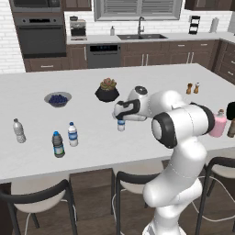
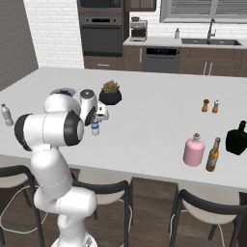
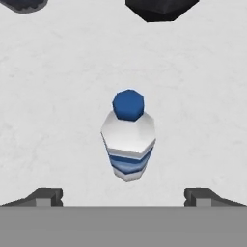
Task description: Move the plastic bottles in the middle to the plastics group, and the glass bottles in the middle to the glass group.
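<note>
A small plastic bottle [image 3: 128, 140] with a blue cap and blue label stands upright mid-counter [image 1: 121, 124] [image 2: 95, 128]. My gripper [image 3: 123, 197] hovers straight above it, open, its fingertips [image 3: 48, 197] wide to either side and not touching it [image 1: 120, 114] [image 2: 99, 116]. At the left stands the plastics group: a plain greyish bottle [image 1: 19, 131] [image 2: 6, 115], a clear blue-labelled bottle [image 1: 72, 134] and a dark-tinted one [image 1: 58, 144]. At the right, the pink glass bottle [image 2: 194, 150] [image 1: 218, 124] stands beside the glass group's brownish bottle [image 2: 212, 155] and black bottle [image 2: 236, 139].
A black plant pot [image 1: 107, 91] [image 3: 161, 8] sits just behind the middle bottle, and a bowl of blueberries [image 1: 58, 98] lies further left. Salt and pepper shakers [image 1: 193, 88] stand at the back right. Stools [image 1: 41, 193] line the counter's near edge.
</note>
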Motion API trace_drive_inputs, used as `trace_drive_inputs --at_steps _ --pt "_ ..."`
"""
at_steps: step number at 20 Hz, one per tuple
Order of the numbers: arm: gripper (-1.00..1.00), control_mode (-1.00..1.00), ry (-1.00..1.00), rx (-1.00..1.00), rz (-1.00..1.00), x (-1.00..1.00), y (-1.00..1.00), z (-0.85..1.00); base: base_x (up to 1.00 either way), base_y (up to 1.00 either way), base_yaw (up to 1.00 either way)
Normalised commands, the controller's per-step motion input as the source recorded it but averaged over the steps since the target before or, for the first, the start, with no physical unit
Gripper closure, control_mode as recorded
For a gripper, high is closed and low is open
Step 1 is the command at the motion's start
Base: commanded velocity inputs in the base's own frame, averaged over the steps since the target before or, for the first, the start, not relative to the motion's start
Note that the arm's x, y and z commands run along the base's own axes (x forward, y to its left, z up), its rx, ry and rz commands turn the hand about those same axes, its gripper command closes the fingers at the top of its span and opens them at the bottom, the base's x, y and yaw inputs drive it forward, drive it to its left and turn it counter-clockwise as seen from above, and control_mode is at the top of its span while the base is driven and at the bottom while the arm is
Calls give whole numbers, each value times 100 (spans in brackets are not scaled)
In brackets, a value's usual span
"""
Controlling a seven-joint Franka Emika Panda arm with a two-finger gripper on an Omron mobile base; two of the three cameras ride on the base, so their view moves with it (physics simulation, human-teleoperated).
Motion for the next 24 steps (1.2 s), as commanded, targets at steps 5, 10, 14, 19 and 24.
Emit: trace_drive_inputs --at_steps 5,10,14,19,24 --pt "-100 -100 0 0 0 26 6 -11 0 0 0" --pt "-100 -100 0 0 0 21 2 -13 0 0 0" --pt "-100 -100 0 0 0 19 0 -11 0 0 0" --pt "-100 -100 0 0 0 20 0 -11 0 0 0" --pt "-100 -100 0 0 0 14 1 -11 0 0 0"
